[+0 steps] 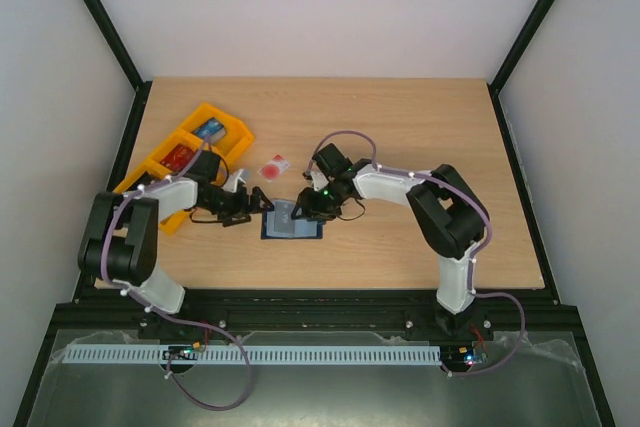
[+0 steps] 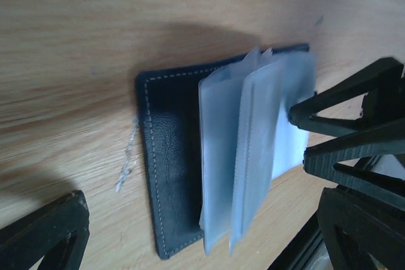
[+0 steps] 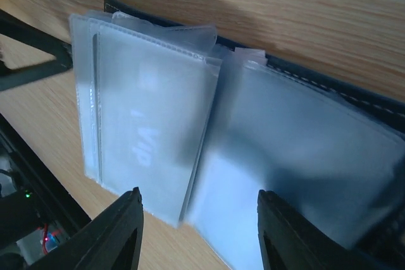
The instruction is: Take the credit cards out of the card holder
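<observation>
Card holder (image 1: pixel 292 223): you have it lying open and flat on the table (image 1: pixel 420 127), near the front edge, between the two grippers. The navy cover faces down, with pale stitching along its edge.
Sleeves (image 2: pixel 253 156): frosted clear pockets fan up from the spine in several leaves. They overlap loosely rather than lying flat.
VIP card (image 3: pixel 145 137): it sits inside one of the left-hand sleeves in your right wrist view. Its dark face and pale lettering show through the plastic.
White card (image 1: pixel 273 168): it has a red round mark and lies on bare wood just beyond the card holder, apart from it.
Left gripper (image 1: pixel 243 209): it is low at the holder's left edge with its jaws spread wide and nothing between them. Your left wrist view shows its fingers standing well outside the cover on either side.
Right gripper (image 3: pixel 199 216): it is low at the holder's right side with its jaws about half parted. The lower edges of the sleeves lie in the gap, and no pad is seen pressing on them, so you have nothing in its grasp.
Right fingertips (image 2: pixel 297 115): seen from the left wrist, they touch or nearly touch the outer sleeve's edge; you cannot tell which.
Orange tray (image 1: pixel 228 119): it stands at the table's far left, with a blue item and a red item in separate compartments.
</observation>
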Robot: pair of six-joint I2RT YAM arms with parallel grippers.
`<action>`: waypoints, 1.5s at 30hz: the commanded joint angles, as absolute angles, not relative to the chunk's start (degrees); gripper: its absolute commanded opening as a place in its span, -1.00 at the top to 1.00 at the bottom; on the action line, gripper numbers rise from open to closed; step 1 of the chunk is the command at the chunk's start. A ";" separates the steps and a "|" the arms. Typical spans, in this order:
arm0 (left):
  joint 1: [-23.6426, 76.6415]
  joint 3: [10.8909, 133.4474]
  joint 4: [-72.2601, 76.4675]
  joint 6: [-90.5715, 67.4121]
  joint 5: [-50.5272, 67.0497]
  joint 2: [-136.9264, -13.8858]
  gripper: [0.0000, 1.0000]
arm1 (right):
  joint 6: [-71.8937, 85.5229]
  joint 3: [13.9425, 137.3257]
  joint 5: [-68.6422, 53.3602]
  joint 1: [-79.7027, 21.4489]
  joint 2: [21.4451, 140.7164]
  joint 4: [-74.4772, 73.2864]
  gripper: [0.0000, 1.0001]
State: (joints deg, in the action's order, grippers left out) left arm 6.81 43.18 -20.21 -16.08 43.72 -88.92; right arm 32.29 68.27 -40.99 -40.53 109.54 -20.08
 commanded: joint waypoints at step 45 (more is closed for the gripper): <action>25.50 70.17 -38.46 5.81 4.49 -84.01 0.96 | 16.03 78.35 -23.60 -30.94 94.04 -37.83 0.43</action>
State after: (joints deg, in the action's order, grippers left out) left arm 26.22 64.23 -31.81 1.56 13.34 -84.88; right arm 20.88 74.56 -25.63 -30.46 102.10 -34.81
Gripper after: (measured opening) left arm 0.092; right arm 0.277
